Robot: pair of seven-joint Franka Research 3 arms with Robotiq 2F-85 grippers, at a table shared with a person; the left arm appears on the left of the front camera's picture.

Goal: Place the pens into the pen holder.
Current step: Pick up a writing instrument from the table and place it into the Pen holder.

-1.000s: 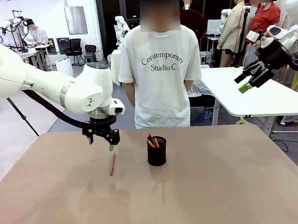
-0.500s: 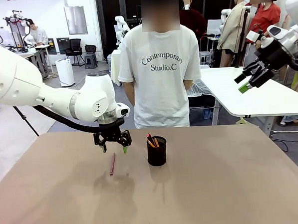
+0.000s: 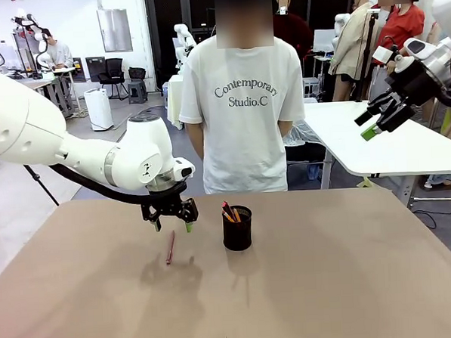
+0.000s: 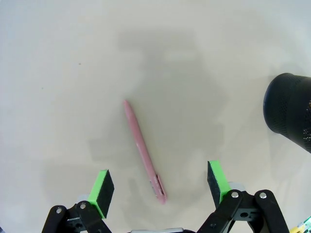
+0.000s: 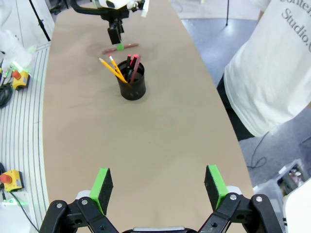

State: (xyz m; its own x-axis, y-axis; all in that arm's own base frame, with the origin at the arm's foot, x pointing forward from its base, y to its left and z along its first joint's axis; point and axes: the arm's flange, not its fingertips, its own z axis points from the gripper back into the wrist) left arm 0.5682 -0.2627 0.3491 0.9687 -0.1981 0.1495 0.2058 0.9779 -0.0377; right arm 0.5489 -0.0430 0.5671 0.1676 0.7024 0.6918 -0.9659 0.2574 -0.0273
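Note:
A pinkish-red pen [image 3: 170,247] lies flat on the tan table [image 3: 330,285], left of the pen holder [image 3: 237,229]. The holder is a black mesh cup with a yellow pen and a red pen [image 3: 229,212] standing in it. My left gripper [image 3: 172,225] hovers open just above the lying pen. In the left wrist view the pen [image 4: 142,148] lies between the green pads [image 4: 103,187], untouched, and the holder [image 4: 289,114] sits at the right edge. My right gripper [image 3: 365,127] hangs open, high at the far right. Its wrist view looks down past the right gripper [image 5: 158,187] at the holder [image 5: 132,83].
A person in a white T-shirt [image 3: 241,115] stands at the table's far edge, behind the holder, hands out of sight. A white side table [image 3: 375,142] stands at the back right. Bare tabletop surrounds the pen and the holder.
My left gripper has turned about its wrist, so the fingers now straddle the pen, and shifted slightly right. The pen, the holder and the right arm have not moved.

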